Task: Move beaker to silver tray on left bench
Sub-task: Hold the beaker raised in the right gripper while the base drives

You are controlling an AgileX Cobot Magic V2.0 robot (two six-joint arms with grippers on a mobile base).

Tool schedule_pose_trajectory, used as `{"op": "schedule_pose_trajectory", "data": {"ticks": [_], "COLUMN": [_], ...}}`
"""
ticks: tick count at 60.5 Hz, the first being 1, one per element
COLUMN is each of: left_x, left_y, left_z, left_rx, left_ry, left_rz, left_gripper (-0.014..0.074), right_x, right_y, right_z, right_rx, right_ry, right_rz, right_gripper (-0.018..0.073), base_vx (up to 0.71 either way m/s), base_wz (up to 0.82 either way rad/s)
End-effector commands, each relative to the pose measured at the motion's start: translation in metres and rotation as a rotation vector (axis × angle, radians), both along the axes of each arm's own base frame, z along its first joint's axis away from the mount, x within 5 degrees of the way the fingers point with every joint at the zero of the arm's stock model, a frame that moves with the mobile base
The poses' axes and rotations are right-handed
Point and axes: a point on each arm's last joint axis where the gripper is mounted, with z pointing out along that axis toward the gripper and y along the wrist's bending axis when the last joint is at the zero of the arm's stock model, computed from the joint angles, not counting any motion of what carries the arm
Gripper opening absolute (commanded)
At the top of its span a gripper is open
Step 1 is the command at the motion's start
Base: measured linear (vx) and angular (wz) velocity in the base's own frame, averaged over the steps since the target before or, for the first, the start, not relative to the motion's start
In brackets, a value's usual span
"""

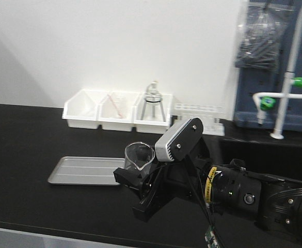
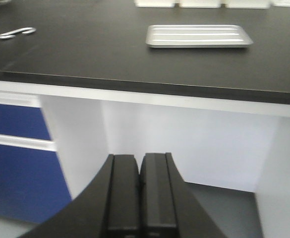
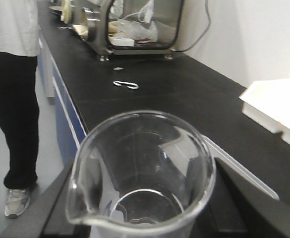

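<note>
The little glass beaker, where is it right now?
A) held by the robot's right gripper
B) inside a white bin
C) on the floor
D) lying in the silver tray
A: the right gripper clamps the beaker between its black fingers, and the silver tray lies bare.

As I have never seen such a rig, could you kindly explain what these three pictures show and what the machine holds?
This is a two-armed robot on a mobile base. The front view looks over a black lab bench; the other two come from cameras on its wrists. The right gripper grips a small clear glass beaker, seen close up in its wrist view, beside the right end of the silver tray. The left gripper is shut on nothing, in front of the bench. Three white bins stand at the wall.
</note>
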Motion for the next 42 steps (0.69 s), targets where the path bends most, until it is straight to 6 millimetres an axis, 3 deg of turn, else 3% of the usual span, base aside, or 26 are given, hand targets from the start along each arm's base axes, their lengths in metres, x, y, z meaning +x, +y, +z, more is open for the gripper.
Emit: {"op": "schedule_pose_trajectory", "data": {"ticks": [1,19,42], "left_x": [0.0019,0.0019,0.0019], "left_y": [0.0002,0.0002,0.0002], "left_z": [0.0009,0.0009,0.0009], "left_rx": [-0.005,-0.005,-0.005], "left_ry": [-0.066,-0.066,-0.066], "left_rz": [0.003,0.003,0.003], "left_gripper": [0.0001,0.0001,0.0001], "right_x": [-0.0067,-0.0067,-0.0067], "right_y": [-0.0015,-0.0015,-0.0015], "right_z": [0.0290,0.0290,0.0290], "right_rx": [0.084,0.084,0.084], "right_ry": [-0.063,-0.063,-0.063], "right_rz": [0.021,0.021,0.021], "right_gripper": [-0.0011,-0.0011,-0.0011], "base_vx": [0.20,0.21,0.23], "base_wz": [0.45,0.29,0.06]}}
